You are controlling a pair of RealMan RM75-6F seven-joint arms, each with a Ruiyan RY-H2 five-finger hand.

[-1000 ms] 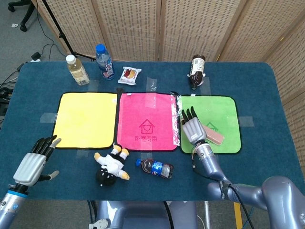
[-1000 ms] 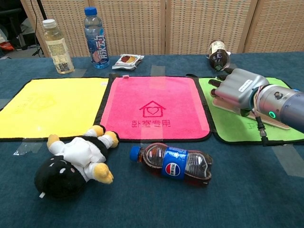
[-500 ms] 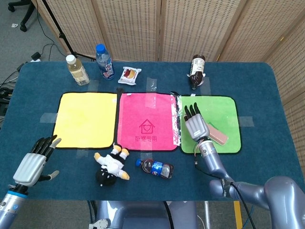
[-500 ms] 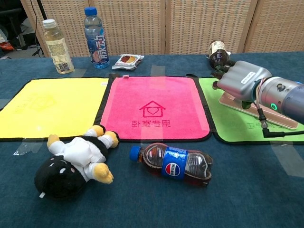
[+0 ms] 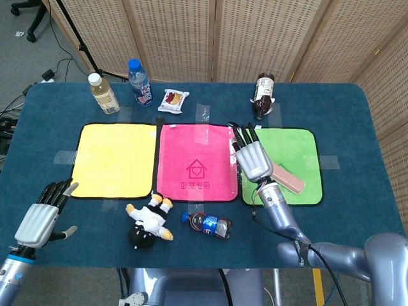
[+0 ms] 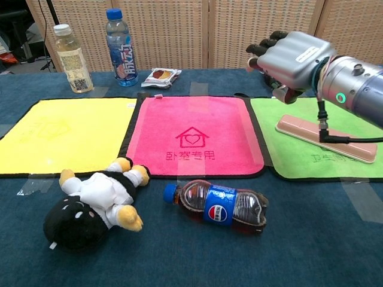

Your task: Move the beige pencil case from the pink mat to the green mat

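Observation:
The beige pencil case (image 5: 289,179) (image 6: 326,139) lies flat on the green mat (image 5: 299,143) (image 6: 293,158), slanted toward its near right part. My right hand (image 5: 254,158) (image 6: 289,57) hovers above the mat's left edge, fingers spread and empty, clear of the case. The pink mat (image 5: 196,163) (image 6: 194,134) with its house print has nothing on it. My left hand (image 5: 41,218) hangs open near the table's front left corner, seen only in the head view.
A cola bottle (image 5: 209,224) (image 6: 219,204) and a plush toy (image 5: 149,221) (image 6: 96,200) lie in front of the mats. A yellow mat (image 5: 115,159) lies on the left. Two upright bottles (image 5: 102,93) (image 5: 140,82), a snack packet (image 5: 173,99) and a dark bottle (image 5: 263,94) stand behind the mats.
My right hand has let go of the pencil case, risen off the green mat and drifted left toward the pink mat's edge. The case stays on the green mat. The left hand barely moved.

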